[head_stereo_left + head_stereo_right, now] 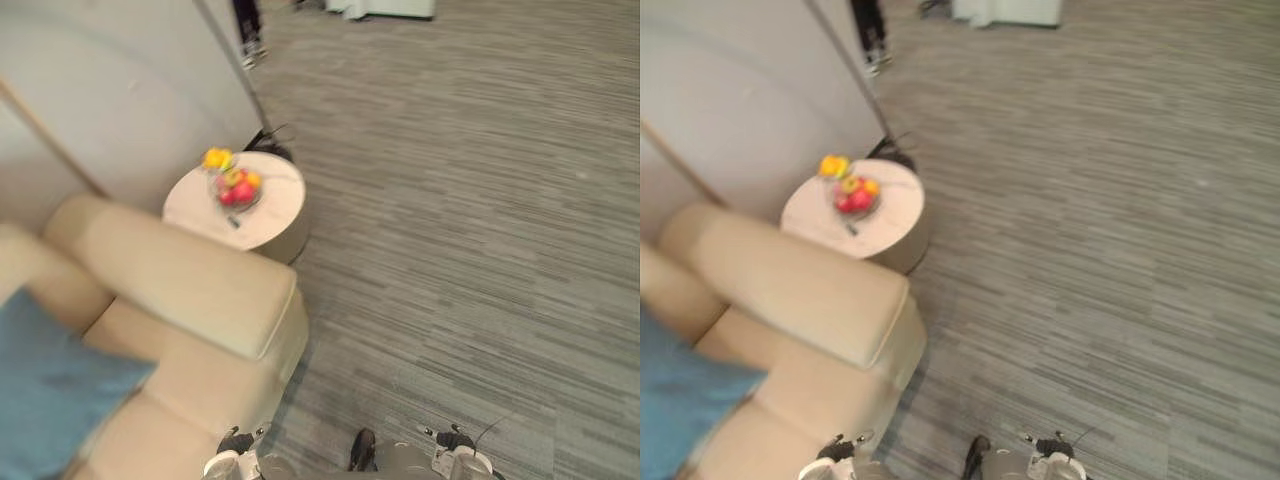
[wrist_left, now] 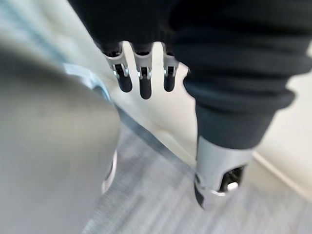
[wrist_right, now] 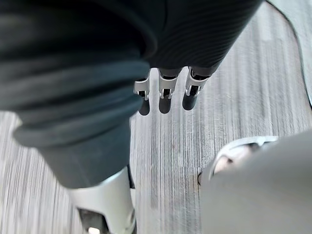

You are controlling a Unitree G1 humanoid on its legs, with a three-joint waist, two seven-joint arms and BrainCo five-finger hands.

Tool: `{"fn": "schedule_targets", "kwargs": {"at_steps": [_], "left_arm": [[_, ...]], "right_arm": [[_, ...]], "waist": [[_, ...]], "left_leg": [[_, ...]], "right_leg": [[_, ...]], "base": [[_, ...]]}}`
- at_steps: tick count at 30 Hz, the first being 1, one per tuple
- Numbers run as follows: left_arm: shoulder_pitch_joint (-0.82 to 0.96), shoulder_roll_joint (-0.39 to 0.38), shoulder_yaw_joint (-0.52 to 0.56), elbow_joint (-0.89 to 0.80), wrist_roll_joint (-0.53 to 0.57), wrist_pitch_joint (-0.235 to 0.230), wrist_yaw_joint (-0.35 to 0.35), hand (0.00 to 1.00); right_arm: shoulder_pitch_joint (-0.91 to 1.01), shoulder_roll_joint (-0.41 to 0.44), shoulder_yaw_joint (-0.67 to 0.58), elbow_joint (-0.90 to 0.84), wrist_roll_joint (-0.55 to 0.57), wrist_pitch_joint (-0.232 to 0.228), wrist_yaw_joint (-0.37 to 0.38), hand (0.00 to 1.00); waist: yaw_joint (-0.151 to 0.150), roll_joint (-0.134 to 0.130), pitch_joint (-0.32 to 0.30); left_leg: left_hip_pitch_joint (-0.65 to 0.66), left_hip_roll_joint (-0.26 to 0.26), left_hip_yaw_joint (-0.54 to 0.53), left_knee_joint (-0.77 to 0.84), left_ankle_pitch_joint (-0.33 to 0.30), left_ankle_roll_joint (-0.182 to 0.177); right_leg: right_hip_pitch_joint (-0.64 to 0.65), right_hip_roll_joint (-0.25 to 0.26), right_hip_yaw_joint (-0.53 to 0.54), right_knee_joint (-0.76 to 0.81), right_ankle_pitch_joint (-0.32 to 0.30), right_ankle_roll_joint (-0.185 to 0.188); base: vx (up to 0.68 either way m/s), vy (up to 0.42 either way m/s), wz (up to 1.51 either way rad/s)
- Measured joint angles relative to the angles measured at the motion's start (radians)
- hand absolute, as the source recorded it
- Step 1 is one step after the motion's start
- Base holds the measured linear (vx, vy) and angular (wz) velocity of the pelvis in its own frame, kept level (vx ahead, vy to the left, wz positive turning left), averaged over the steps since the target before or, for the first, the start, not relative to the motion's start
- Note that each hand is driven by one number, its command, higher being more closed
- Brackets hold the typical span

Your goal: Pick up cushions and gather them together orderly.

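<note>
The robot's left hand (image 2: 145,80) hangs with its silver, dark-tipped fingers straight and loose and its thumb (image 2: 218,171) apart, grasping nothing. Past them lie grey striped carpet (image 1: 460,220) and a pale surface too blurred to identify. The right hand (image 3: 165,97) hangs the same way over the carpet, fingers relaxed and empty. The soft blue square cushion (image 1: 50,390) lies on the seat of a beige upholstered sofa (image 1: 190,280) to the robot's left, well apart from both hands; the view's left and bottom edges cut it off, so its full shape cannot be made out. Just beyond the sofa's arm stands a small round pale-topped side table (image 1: 275,220) carrying a clear bowl of red and yellow fruit (image 1: 236,188), with a blurred yellow object (image 1: 216,158) beside it. A light grey wall panel (image 1: 120,90) rises behind. At the far edge, a person's dark legs (image 1: 247,30) are cropped.
</note>
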Motion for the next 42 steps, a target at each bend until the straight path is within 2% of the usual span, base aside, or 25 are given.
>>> {"fn": "schedule_targets", "kwargs": {"at_steps": [4,6,7,8,10,11,12,14,16,17,18,19,21,24,25,26,29,31,32,34,36,37,40,41,42], "left_arm": [[0.005,-0.004,0.005,-0.026,-0.003,-0.009,0.003,0.00],[0.011,0.000,0.013,-0.025,-0.003,-0.009,0.008,0.00],[0.017,0.016,0.011,-0.024,-0.003,-0.007,0.009,0.00],[0.018,0.020,0.011,-0.024,-0.003,-0.007,0.009,0.00],[0.015,0.031,0.008,-0.015,-0.010,0.001,0.017,0.00],[0.015,0.032,0.003,-0.013,-0.016,0.004,0.018,0.00],[0.011,0.039,-0.023,0.004,-0.023,0.005,0.019,0.00],[0.004,0.055,-0.075,0.033,-0.025,0.008,0.023,0.00],[-0.006,0.072,-0.089,0.047,-0.024,0.011,0.025,0.00],[-0.011,0.081,-0.099,0.057,-0.023,0.011,0.025,0.00],[-0.011,0.085,-0.101,0.063,-0.023,0.011,0.026,0.00],[-0.018,0.078,-0.112,0.079,-0.018,0.013,0.028,0.00],[-0.027,0.064,-0.126,0.082,-0.002,0.012,0.025,0.00],[-0.037,0.045,-0.126,0.072,0.017,0.010,0.028,0.00],[-0.045,0.040,-0.119,0.054,0.017,0.008,0.032,0.00],[-0.043,0.036,-0.120,0.026,0.016,0.007,0.036,0.00],[-0.040,0.042,-0.138,-0.002,0.016,0.004,0.040,0.00],[-0.038,0.038,-0.144,-0.016,0.019,0.003,0.040,0.00],[-0.037,0.033,-0.141,-0.020,0.019,0.003,0.039,0.00],[-0.033,0.037,-0.134,-0.021,0.024,0.003,0.039,0.00],[-0.040,0.051,-0.128,-0.018,0.044,0.005,0.038,0.00],[-0.040,0.051,-0.126,-0.018,0.043,0.006,0.038,0.00],[-0.033,0.055,-0.143,0.003,0.044,0.013,0.038,0.00],[-0.030,0.061,-0.158,0.013,0.043,0.015,0.038,0.00],[-0.029,0.070,-0.167,0.023,0.043,0.015,0.041,0.00]], "right_arm": [[0.019,0.001,0.017,-0.008,-0.001,-0.001,-0.002,0.00],[0.023,0.010,0.016,-0.008,-0.001,-0.001,-0.001,0.00],[0.033,0.021,0.016,-0.010,-0.001,-0.002,-0.001,0.00],[0.040,0.026,0.014,-0.012,-0.001,-0.002,-0.001,0.00],[0.050,0.033,0.013,-0.025,-0.001,-0.001,0.001,0.00],[0.050,0.033,0.012,-0.028,-0.001,-0.002,0.001,0.00],[0.042,0.028,0.006,-0.029,-0.001,-0.002,0.001,0.00],[0.013,0.014,0.009,-0.003,-0.003,-0.002,-0.001,0.00],[-0.018,0.015,0.009,0.022,-0.003,-0.001,-0.001,0.00],[-0.033,0.016,0.009,0.030,-0.002,-0.001,-0.001,0.00],[-0.036,0.015,0.008,0.038,-0.002,-0.001,-0.001,0.00],[-0.045,-0.016,0.001,0.043,-0.002,-0.001,-0.001,0.00],[-0.051,-0.037,-0.024,0.048,-0.002,-0.001,-0.003,0.00],[-0.032,-0.054,-0.033,0.053,0.000,0.000,-0.007,0.00],[-0.023,-0.047,-0.024,0.050,0.003,0.000,-0.011,0.00],[-0.021,-0.045,-0.028,0.052,0.012,0.003,-0.018,0.00],[-0.024,-0.028,-0.049,0.050,0.040,0.003,-0.028,0.00],[-0.020,-0.018,-0.074,0.041,0.042,0.003,-0.029,0.00],[-0.013,-0.017,-0.074,0.035,0.042,0.002,-0.029,0.00],[0.000,-0.009,-0.073,0.040,0.042,0.004,-0.029,0.00],[0.009,0.004,-0.081,0.033,0.041,0.008,-0.029,0.00],[0.010,0.006,-0.080,0.031,0.041,0.008,-0.029,0.00],[-0.006,0.020,-0.060,0.001,0.040,0.003,-0.017,0.00],[-0.008,0.014,-0.052,0.000,0.039,-0.002,-0.016,0.00],[-0.009,0.010,-0.049,0.001,0.039,0.000,-0.015,0.00]], "waist": [[0.015,0.000,-0.007],[0.027,-0.007,-0.030],[0.029,-0.037,-0.048],[0.031,-0.039,-0.052],[0.035,-0.058,-0.064],[0.036,-0.056,-0.062],[0.032,-0.048,-0.058],[0.032,-0.034,-0.053],[0.028,-0.033,-0.052],[0.027,-0.036,-0.050],[0.027,-0.041,-0.050],[0.016,-0.010,-0.037],[0.006,0.014,-0.025],[0.003,0.032,-0.007],[0.009,0.027,0.013],[0.015,0.027,0.022],[0.016,0.014,0.027],[0.021,0.016,0.025],[0.031,0.018,0.024],[0.057,0.002,-0.001],[0.050,-0.046,-0.017],[0.054,-0.047,-0.018],[0.046,-0.036,-0.002],[0.034,-0.032,0.002],[0.032,-0.029,0.003]], "left_leg": [[-0.098,-0.038,-0.244,-0.246,0.105,-0.008],[-0.068,-0.068,-0.298,-0.257,0.159,0.004],[-0.043,-0.067,-0.232,-0.260,0.139,0.006],[-0.036,-0.065,-0.203,-0.266,0.140,0.002],[0.067,-0.063,-0.065,-0.326,0.131,0.017],[0.086,-0.062,-0.053,-0.335,0.131,0.017],[0.136,-0.050,-0.001,-0.362,0.131,0.018],[0.205,-0.022,0.066,-0.403,0.131,0.018],[0.237,-0.006,0.109,-0.432,0.131,0.018],[0.254,-0.009,0.132,-0.445,0.131,0.017],[0.262,-0.016,0.143,-0.448,0.130,0.016],[0.286,0.000,0.144,-0.445,0.127,0.004],[0.288,0.015,0.110,-0.392,0.152,-0.022],[0.187,0.099,0.037,-0.031,0.210,-0.037],[0.090,0.131,-0.043,0.220,0.208,0.004],[0.019,0.116,-0.086,0.317,0.150,-0.011],[-0.107,0.042,-0.081,0.138,0.099,-0.002],[-0.120,-0.019,-0.088,-0.158,0.129,0.006],[-0.129,-0.054,-0.129,-0.322,0.202,0.008],[-0.106,-0.101,-0.181,-0.369,0.292,0.032],[-0.097,-0.121,-0.126,-0.313,0.219,0.066],[-0.093,-0.120,-0.120,-0.310,0.212,0.069],[0.088,-0.109,-0.040,-0.359,0.128,0.074],[0.142,-0.108,-0.026,-0.383,0.119,0.073],[0.216,-0.107,-0.007,-0.436,0.119,0.072]], "right_leg": [[0.029,0.063,0.225,0.003,-0.021,0.015],[0.014,0.078,0.329,0.049,-0.055,0.030],[-0.008,0.053,0.350,0.092,-0.083,0.057],[-0.010,0.039,0.345,0.116,-0.088,0.068],[-0.079,-0.053,0.190,0.292,-0.107,0.221],[-0.084,-0.070,0.151,0.317,-0.103,0.248],[-0.098,-0.137,-0.005,0.379,-0.098,0.255],[-0.095,-0.257,-0.339,0.391,-0.112,0.174],[-0.134,-0.275,-0.458,0.289,-0.082,0.126],[-0.173,-0.266,-0.483,0.183,-0.016,0.106],[-0.176,-0.262,-0.483,0.127,0.039,0.089],[-0.152,-0.211,-0.454,0.099,0.086,0.034],[-0.145,-0.185,-0.415,0.096,0.057,0.043],[-0.071,-0.119,-0.351,0.036,0.035,0.034],[-0.011,-0.090,-0.317,-0.006,0.021,0.029],[0.032,-0.077,-0.284,-0.029,0.007,0.020],[0.103,-0.077,-0.215,-0.089,0.005,0.044],[0.127,-0.074,-0.180,-0.118,-0.003,0.073],[0.142,-0.072,-0.148,-0.127,-0.013,0.092],[0.156,-0.078,-0.084,-0.146,-0.017,0.128],[0.158,-0.128,-0.027,-0.104,-0.032,0.165],[0.153,-0.129,-0.019,-0.089,-0.034,0.169],[-0.082,-0.206,0.043,0.536,-0.030,0.336],[-0.115,-0.236,0.005,0.617,-0.038,0.314],[-0.147,-0.274,-0.077,0.638,-0.067,0.253]], "base": [[0.20,0.142,-1.90],[0.41,0.298,-1.94],[0.48,0.343,-1.81],[0.46,0.284,-1.73],[0.36,0.202,-1.40],[0.22,0.113,-1.08],[0.19,0.090,-1.04],[0.25,0.047,-1.23],[0.26,-0.093,-1.31],[0.26,-0.170,-1.26],[0.31,-0.184,-1.10],[0.29,-0.165,-0.87],[0.28,-0.164,-0.78],[0.26,-0.154,-0.73],[0.27,-0.127,-0.76],[0.22,-0.093,-0.82],[0.27,-0.007,-0.84],[0.26,0.094,-0.68],[0.36,0.160,-0.72],[0.40,0.146,-0.71],[0.59,0.140,-0.44],[0.50,0.148,-0.73],[0.43,0.160,-0.74],[0.37,0.085,-0.30],[0.38,0.069,-0.26]]}}
